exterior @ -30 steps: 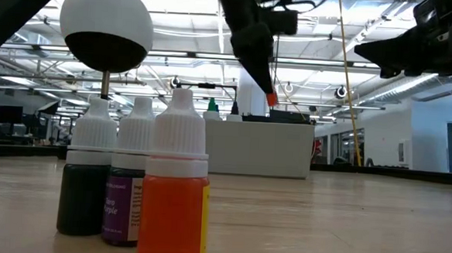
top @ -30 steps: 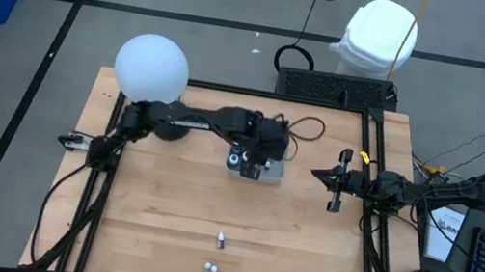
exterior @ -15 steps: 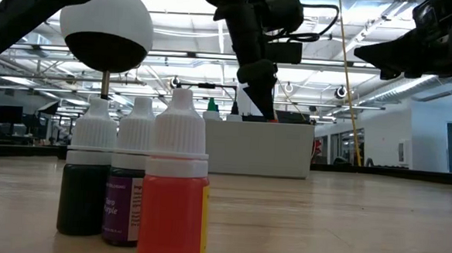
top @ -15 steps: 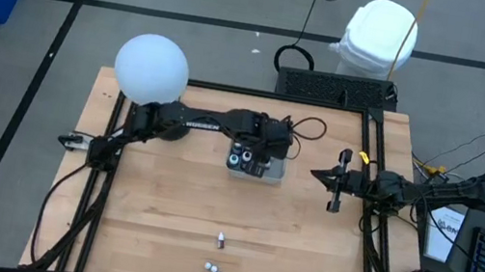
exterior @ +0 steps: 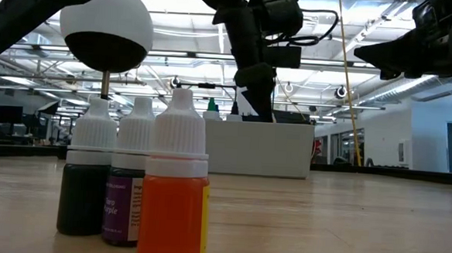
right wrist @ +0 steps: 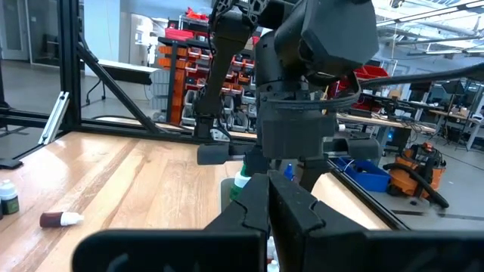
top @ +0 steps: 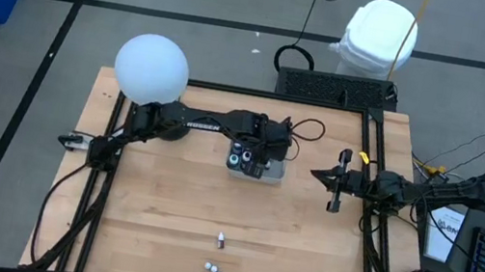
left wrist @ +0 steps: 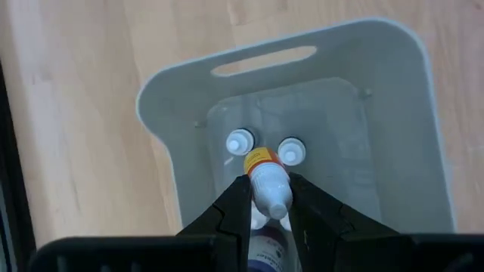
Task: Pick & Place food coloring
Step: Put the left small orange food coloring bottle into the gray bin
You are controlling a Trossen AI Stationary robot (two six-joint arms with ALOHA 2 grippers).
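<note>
Left wrist view: left gripper (left wrist: 268, 198) over grey tray (left wrist: 172, 113), jaws narrow and clamped on a white-capped food coloring bottle (left wrist: 268, 181) with orange label band, cap pointing up toward the camera. Two more white-capped bottles (left wrist: 240, 142) stood upright on the tray floor just beyond it, side by side. High view: left gripper (top: 259, 154) at the tray (top: 274, 173) near table centre; right gripper (top: 337, 181) parked well to the right, near the table edge, jaws pressed together on nothing. Remaining bottles near the front edge: one lying on its side (top: 221, 241), a small cluster of white caps (top: 213, 271) just below it. Low view: three upright bottles close to lens, dark (exterior: 84, 177), purple-labelled (exterior: 127, 179), orange (exterior: 175, 190), touching or nearly so. Right wrist view: a brown bottle (right wrist: 60, 219) lying on the wood.
</note>
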